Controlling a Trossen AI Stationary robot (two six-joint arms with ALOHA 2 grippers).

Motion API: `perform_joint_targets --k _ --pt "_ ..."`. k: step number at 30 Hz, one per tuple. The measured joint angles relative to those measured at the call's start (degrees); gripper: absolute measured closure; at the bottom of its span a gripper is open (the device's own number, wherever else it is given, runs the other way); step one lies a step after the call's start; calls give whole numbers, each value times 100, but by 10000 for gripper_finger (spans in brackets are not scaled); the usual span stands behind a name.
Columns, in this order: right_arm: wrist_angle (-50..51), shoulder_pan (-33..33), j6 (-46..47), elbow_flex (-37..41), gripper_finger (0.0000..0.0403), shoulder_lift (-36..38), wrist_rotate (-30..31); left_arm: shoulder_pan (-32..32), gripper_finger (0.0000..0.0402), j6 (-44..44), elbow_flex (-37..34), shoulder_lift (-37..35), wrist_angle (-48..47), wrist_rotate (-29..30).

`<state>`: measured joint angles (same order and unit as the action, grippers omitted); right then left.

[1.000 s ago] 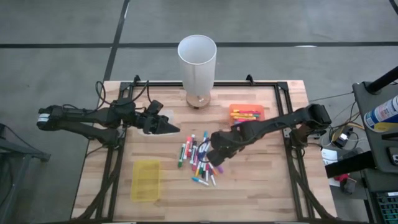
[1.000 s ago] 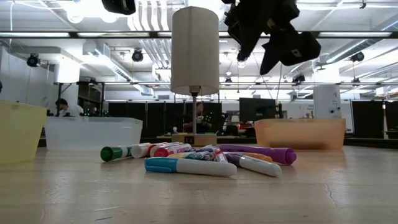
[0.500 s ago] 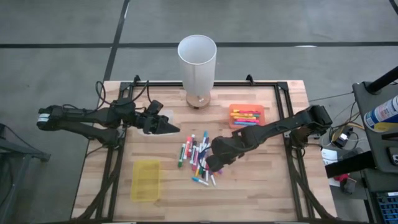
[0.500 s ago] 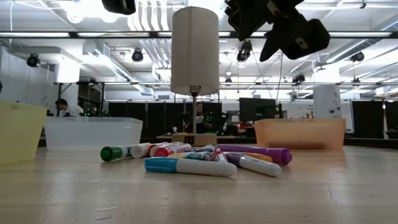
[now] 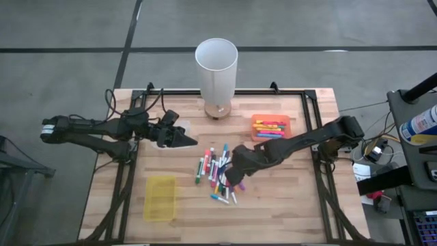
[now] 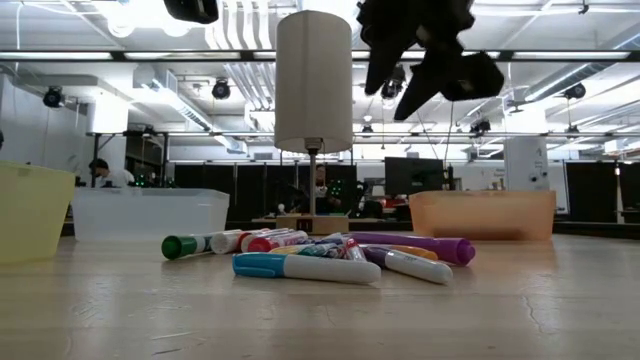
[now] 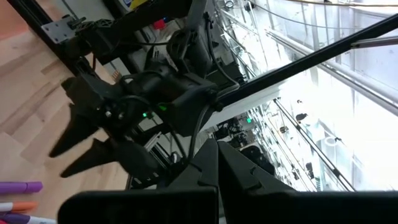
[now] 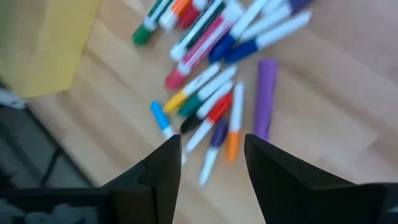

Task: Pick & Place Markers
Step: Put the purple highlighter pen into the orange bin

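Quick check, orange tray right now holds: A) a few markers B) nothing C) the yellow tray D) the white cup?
A: in the high view the orange tray has several markers lying inside it, while the main pile sits mid-table under the open right gripper. The left gripper waits off to the side.

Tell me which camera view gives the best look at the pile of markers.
The right wrist view: it looks straight down on the markers past the open right gripper, colours separated. The high view shows the pile small, partly under the arm. The low view shows it edge-on, overlapping. The left wrist view catches only a few tips.
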<state>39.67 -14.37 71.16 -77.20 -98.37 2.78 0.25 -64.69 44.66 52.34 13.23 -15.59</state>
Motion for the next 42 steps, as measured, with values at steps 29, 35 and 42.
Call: perform_joint_targets --k 29,35,42 --pt "0 0 -736 -371 259 -1933 -500 0 401 -50 0 -2 -92 0" --pt "22 13 -1086 -674 269 -2243 -664 0 401 -50 0 -2 -89 0" --pt "409 46 -1501 -890 329 -2328 -888 0 401 -48 0 -2 -144 1"
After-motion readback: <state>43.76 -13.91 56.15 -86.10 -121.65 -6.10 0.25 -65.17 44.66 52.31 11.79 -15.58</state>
